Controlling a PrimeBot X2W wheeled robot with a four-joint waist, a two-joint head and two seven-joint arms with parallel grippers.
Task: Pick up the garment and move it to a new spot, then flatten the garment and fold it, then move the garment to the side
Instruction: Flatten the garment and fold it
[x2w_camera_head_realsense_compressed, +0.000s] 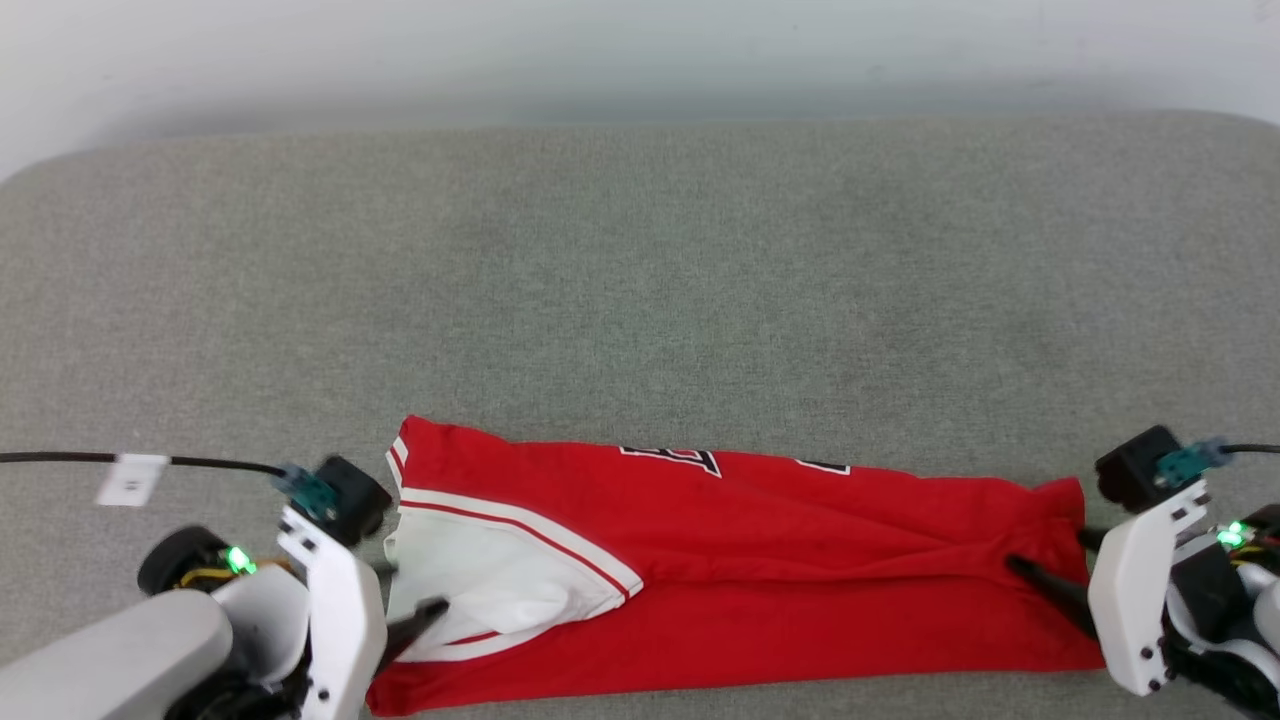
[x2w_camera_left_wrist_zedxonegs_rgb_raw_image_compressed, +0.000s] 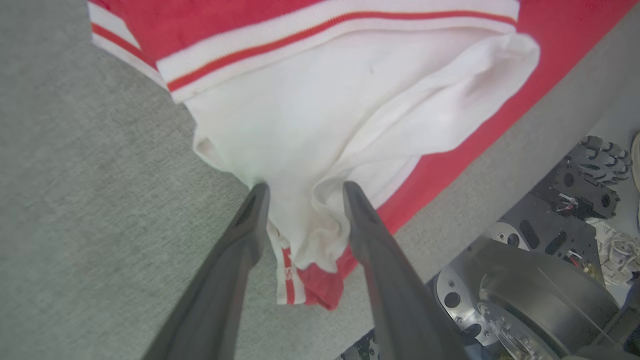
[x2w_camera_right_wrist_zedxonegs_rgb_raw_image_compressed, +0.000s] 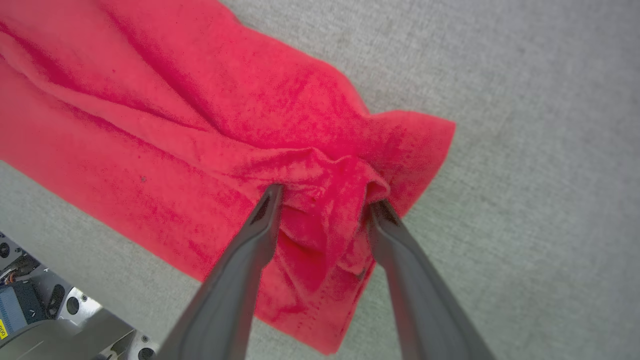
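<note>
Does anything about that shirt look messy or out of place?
Slightly. The shirt lies in a long strip, but its white sleeve is rumpled by the left gripper, and the hem end is bunched between the open fingers of the right gripper.

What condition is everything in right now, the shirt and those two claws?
garment: folded into a long strip, lying on the grey pad, slightly creased.
left gripper: open, fingers either side of bunched white cloth.
right gripper: open, fingers straddling bunched red cloth.
</note>
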